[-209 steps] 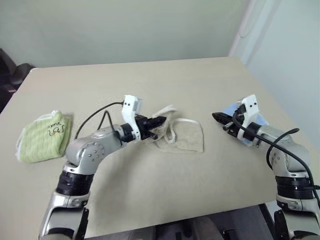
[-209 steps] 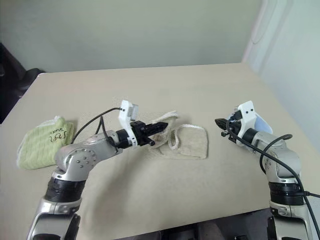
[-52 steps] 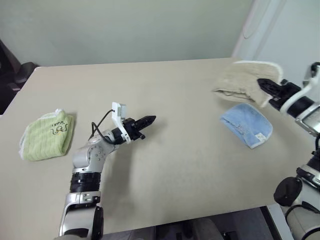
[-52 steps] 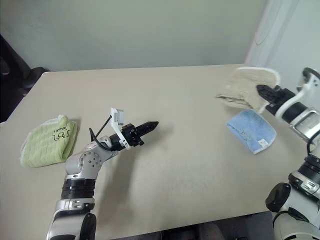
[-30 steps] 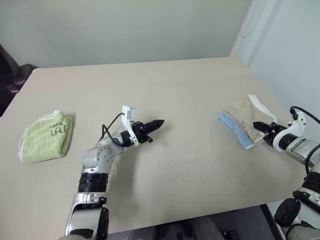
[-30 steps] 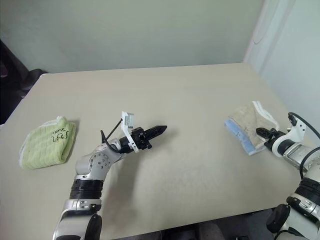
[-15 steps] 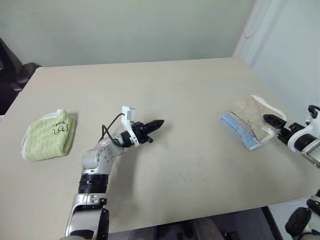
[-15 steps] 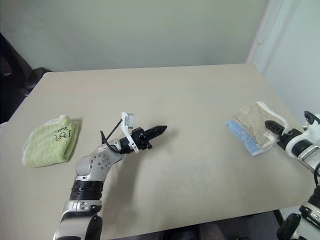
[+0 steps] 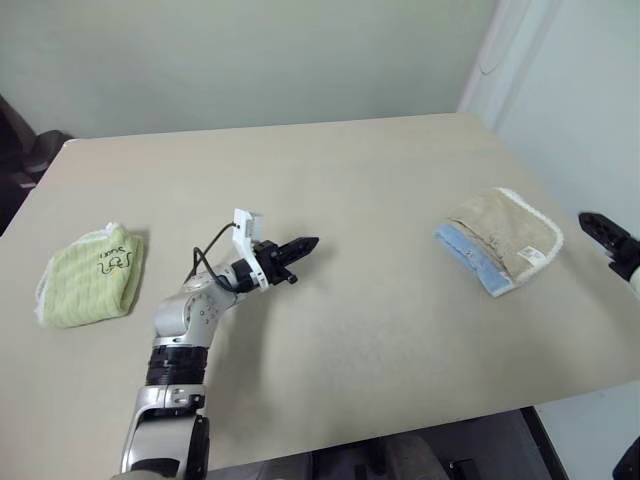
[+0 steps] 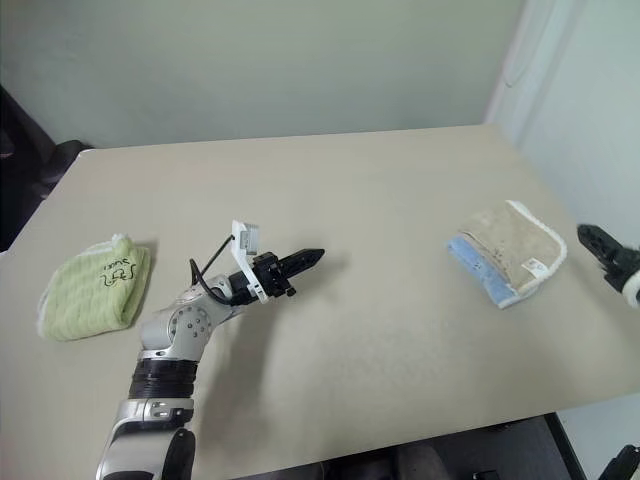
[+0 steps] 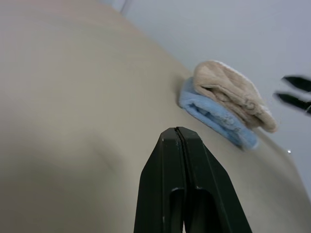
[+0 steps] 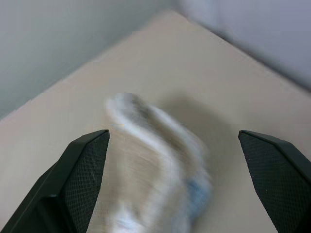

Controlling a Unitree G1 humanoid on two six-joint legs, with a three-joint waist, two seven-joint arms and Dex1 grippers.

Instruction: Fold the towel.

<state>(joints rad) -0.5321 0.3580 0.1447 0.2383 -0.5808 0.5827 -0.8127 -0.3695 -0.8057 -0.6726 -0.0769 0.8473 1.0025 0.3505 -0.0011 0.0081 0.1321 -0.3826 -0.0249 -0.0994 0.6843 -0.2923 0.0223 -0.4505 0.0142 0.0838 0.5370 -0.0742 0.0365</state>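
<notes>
A: Green terry first: the small folded green cloth point(image 9: 88, 275) with black writing lies at the far left of the frame, middle height, on the beige tabletop point(image 9: 350, 330).

B: And right of it?

A: The left claw point(image 9: 300, 244) hangs left of centre, above the tabletop, its two black fingers pressed together with nothing between them.

B: Where is the towel?

A: The towel point(image 9: 506, 236) sits folded at the right of the frame, middle height, tan with white corded edging, lying on top of the light-blue cloth point(image 9: 468, 259), whose edge shows along the towel's left and lower side.

B: The other claw?

A: The right claw point(image 9: 603, 230) shows at the right edge, just beside the towel but apart from it, its fingers spread wide and empty.
</notes>
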